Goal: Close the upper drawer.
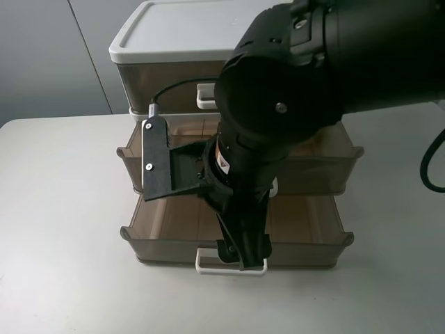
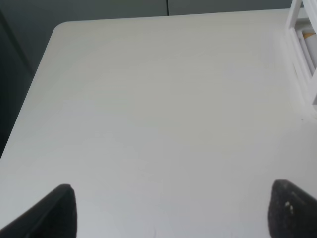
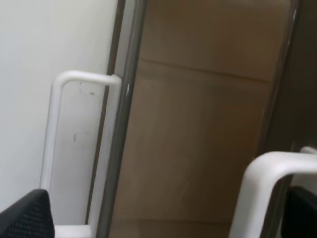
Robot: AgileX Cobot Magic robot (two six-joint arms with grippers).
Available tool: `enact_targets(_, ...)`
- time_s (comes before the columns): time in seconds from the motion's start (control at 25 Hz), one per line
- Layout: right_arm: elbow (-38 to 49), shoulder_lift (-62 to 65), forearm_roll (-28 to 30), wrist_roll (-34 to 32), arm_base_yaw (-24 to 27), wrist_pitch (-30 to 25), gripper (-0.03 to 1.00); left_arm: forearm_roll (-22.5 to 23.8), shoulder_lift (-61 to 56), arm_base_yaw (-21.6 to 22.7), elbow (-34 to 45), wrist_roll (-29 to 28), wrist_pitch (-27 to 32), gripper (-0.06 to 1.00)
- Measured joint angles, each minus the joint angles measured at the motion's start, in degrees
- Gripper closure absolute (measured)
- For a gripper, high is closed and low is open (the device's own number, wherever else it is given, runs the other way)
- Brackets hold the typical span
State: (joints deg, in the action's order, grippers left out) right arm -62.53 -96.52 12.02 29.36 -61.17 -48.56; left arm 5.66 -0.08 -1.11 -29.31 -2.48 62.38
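Note:
A cabinet of three smoked-brown plastic drawers stands at the table's middle back. Its top drawer, with a white handle [image 1: 205, 96], is shut. The drawer under it [image 1: 327, 156] is pulled partly out, and its white handle [image 3: 262, 188] shows in the right wrist view. The lowest drawer [image 1: 306, 223] is pulled out further, and its white handle [image 1: 208, 268] also shows in the right wrist view [image 3: 62, 144]. My right gripper [image 1: 243, 259] hangs over the lowest drawer's front; in the right wrist view [image 3: 163, 218] it is open and empty. My left gripper [image 2: 173, 218] is open over bare table.
The right arm [image 1: 313, 83] hides much of the cabinet front. The cabinet has a white lid [image 1: 188, 28]. A white table [image 1: 62, 229] surrounds it. A white frame [image 2: 302, 59] shows at the edge of the left wrist view. A black cable [image 1: 431, 160] hangs at the right.

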Motion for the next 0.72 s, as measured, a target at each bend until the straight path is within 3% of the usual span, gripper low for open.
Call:
enact_targets(0.52, 0.0, -0.7, 8.9, -0.4, 1.0, 6.6, 0.27, 0.0, 0.0, 0.0, 0.0, 0.0, 0.0, 0.2)
enact_targets(0.72, 0.0, -0.8, 11.9, -3.8, 1.8, 9.5, 0.27, 0.0, 0.0, 0.0, 0.0, 0.0, 0.0, 0.2)
